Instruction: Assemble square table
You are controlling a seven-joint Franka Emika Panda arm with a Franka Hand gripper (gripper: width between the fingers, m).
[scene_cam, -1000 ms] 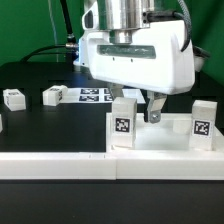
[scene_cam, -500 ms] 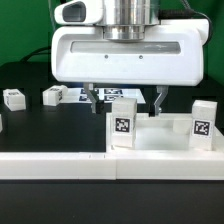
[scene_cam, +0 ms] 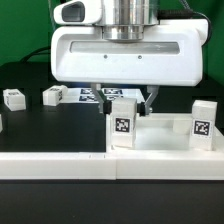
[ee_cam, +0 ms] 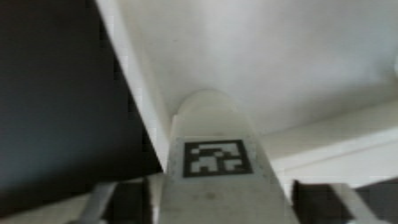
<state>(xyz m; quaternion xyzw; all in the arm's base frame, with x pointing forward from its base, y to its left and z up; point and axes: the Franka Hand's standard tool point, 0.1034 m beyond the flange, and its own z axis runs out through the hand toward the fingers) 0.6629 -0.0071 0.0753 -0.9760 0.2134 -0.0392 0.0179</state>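
Note:
The square table top (scene_cam: 160,138) lies white at the right, with upright tagged legs at its near corners (scene_cam: 122,128) (scene_cam: 202,122). My gripper (scene_cam: 123,100) hangs over the top's left side, and its two dark fingers (scene_cam: 97,97) stand on either side of the left upright leg (scene_cam: 122,97). In the wrist view that leg (ee_cam: 214,150), with its tag, fills the space between the fingers (ee_cam: 111,202) of my gripper (ee_cam: 214,205). A thin gap shows on each side. The white top (ee_cam: 267,50) lies behind it.
Two loose white legs (scene_cam: 14,98) (scene_cam: 52,95) lie on the black table at the exterior view's left. The marker board (scene_cam: 88,96) lies behind my gripper. A long white rail (scene_cam: 100,165) runs along the front edge.
My gripper swung round to face the camera squarely. In the last half second, its fingers have drawn closer together round the left leg.

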